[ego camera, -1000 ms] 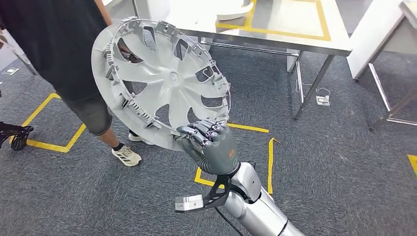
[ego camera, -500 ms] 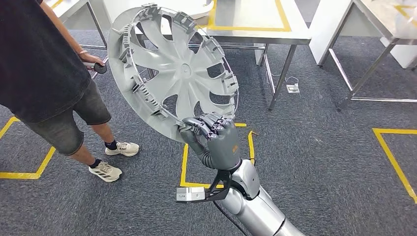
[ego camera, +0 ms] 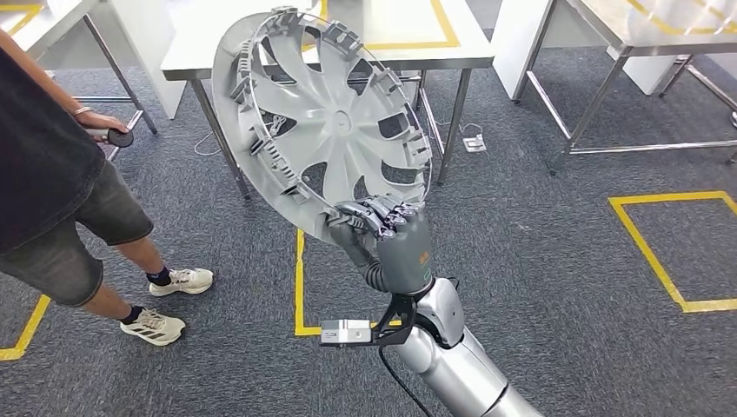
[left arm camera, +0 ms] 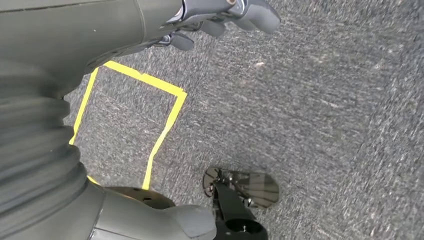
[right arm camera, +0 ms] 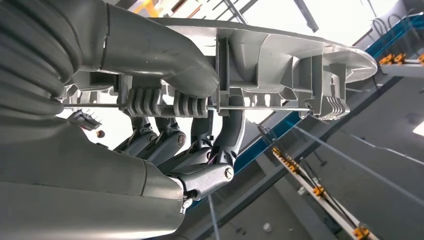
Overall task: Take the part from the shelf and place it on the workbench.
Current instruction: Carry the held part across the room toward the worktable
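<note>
Below, grey carpet (ego camera: 539, 261), yellow tape (ego camera: 660, 252), steel tables (ego camera: 382, 52).

A grey plastic wheel cover (ego camera: 326, 117) is held up off the floor, tilted on edge, its ribbed inner side with clips and a thin wire ring turned toward the camera. Curved spokes with open slots between them run out from a small centre hub. Its lower rim is gripped by the right hand (ego camera: 391, 239). Behind its upper edge a steel workbench (ego camera: 461, 39) with yellow tape is seen.
</note>
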